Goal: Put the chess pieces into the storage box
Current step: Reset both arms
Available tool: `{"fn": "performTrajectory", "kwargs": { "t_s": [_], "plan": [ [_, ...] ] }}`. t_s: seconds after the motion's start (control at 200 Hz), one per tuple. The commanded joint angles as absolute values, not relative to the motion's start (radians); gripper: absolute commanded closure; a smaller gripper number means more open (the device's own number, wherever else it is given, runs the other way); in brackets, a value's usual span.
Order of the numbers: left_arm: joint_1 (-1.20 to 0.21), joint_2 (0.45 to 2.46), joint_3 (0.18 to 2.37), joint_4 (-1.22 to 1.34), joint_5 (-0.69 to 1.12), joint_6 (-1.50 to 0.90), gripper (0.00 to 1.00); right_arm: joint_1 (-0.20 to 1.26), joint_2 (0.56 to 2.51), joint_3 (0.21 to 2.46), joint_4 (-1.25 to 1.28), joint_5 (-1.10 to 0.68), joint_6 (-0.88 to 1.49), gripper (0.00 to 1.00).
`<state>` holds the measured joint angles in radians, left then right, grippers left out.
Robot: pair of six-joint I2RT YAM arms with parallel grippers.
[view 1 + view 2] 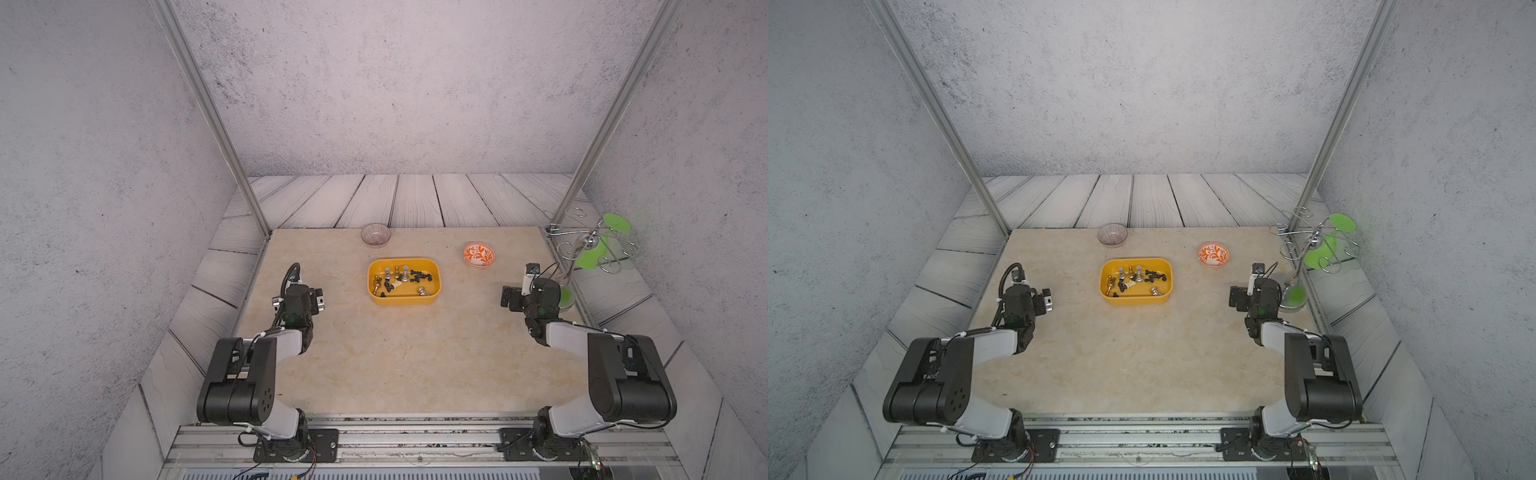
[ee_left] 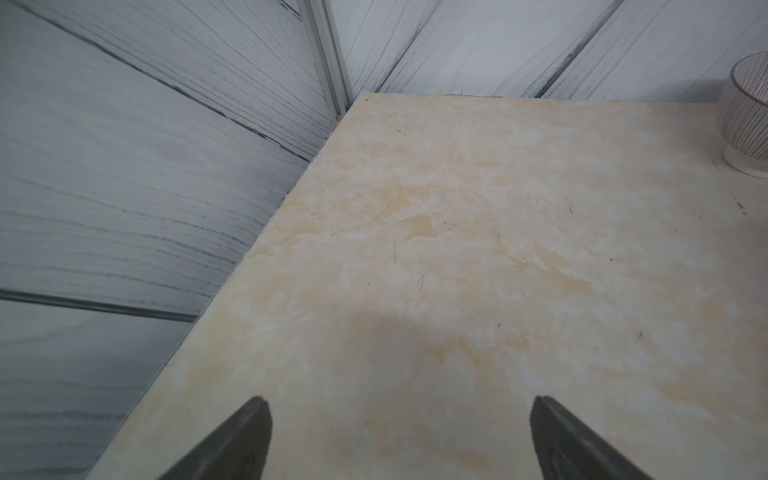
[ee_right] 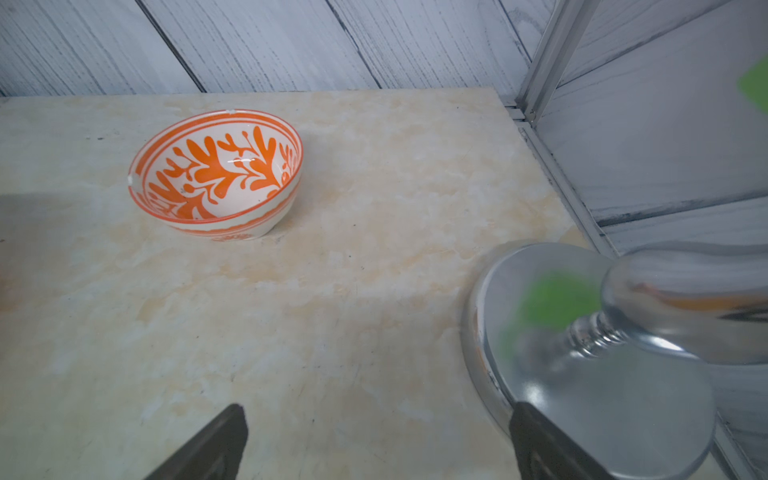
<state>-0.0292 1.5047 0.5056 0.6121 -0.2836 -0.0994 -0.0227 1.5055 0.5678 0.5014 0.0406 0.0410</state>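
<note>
The chess pieces (image 1: 401, 280) all appear to lie inside the storage box (image 1: 405, 300) at the middle of the table (image 1: 415, 353), with none visible outside it. They look small, light, rigid and slippery (the metallic ones are probably heavier), best pinched across the stem. The left gripper (image 2: 399, 403) and right gripper (image 3: 376, 409) hang on either side, well apart from the box, both spread wide and empty.

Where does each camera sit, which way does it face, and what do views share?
Top views: high in front, looking down on both arms and the storage box of chess pieces.
Left wrist: faces the far-left corner of the table and glass bowl; left gripper jaws open.
Right wrist: faces the patterned bowl and metal stand; right gripper jaws open.
Shared: both bowls also show in both top views.
</note>
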Motion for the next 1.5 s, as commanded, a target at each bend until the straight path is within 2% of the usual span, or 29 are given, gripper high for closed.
{"fn": "performTrajectory", "kwargs": {
  "t_s": [0.0, 0.095, 0.185, 1.496],
  "plan": [
    [-0.009, 1.505, 0.478, 0.705, -0.223, -0.082, 0.01, -0.018, 1.516, 0.541, 0.57, 0.0, 0.054, 0.01],
    [-0.011, 1.536, 0.431, 0.829, -0.224, -0.077, 0.01, -0.018, 1.517, 0.501, 0.636, -0.004, 0.051, 0.01],
    [-0.011, 1.524, 0.441, 0.79, -0.223, -0.08, 0.01, -0.018, 1.537, 0.451, 0.749, -0.006, 0.052, 0.01],
    [-0.023, 1.526, 0.455, 0.764, -0.239, -0.067, 0.01, -0.016, 1.532, 0.465, 0.709, -0.009, 0.046, 0.01]
  ]
}}
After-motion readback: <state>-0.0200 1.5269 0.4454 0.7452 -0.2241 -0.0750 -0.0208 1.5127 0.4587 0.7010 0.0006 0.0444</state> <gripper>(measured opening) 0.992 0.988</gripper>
